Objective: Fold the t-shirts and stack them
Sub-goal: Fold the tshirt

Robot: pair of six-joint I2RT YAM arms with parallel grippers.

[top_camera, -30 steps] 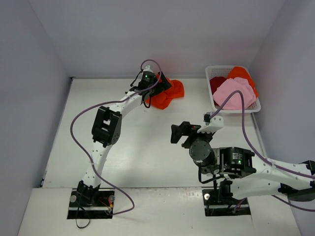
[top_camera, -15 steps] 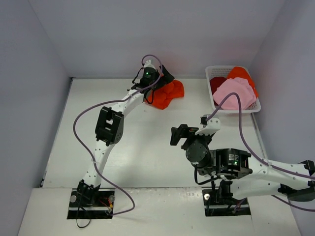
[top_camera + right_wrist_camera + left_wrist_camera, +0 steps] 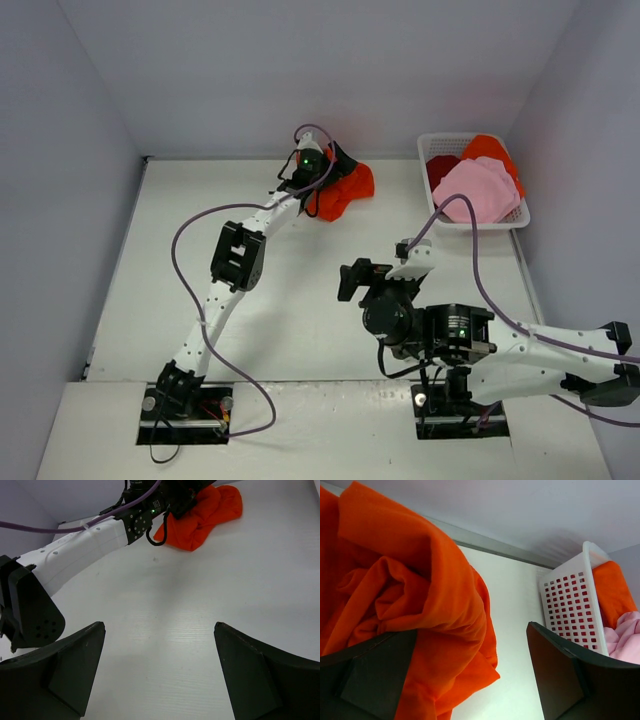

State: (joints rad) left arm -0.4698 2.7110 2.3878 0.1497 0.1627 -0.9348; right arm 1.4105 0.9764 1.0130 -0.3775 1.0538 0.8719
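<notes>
Spanning part of the crumpled orange t-shirt (image 3: 415, 605) with jaws wide, the left end effector (image 3: 338, 165) is positioned for a grasp; the right end effector (image 3: 160, 672) hovers open over the bench (image 3: 290, 310), well apart.

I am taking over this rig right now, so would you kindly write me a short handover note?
Left gripper: open, jaws around a bunch of the crumpled orange shirt at the far edge of the table, not closed on it.
Right gripper: open, empty, over the middle of the table.
Basket at far right holds the pink shirt, dark red shirt and second orange shirt, heaped loosely.
Done: nothing folded or stacked.
Left: fold all four and stack them.
</notes>
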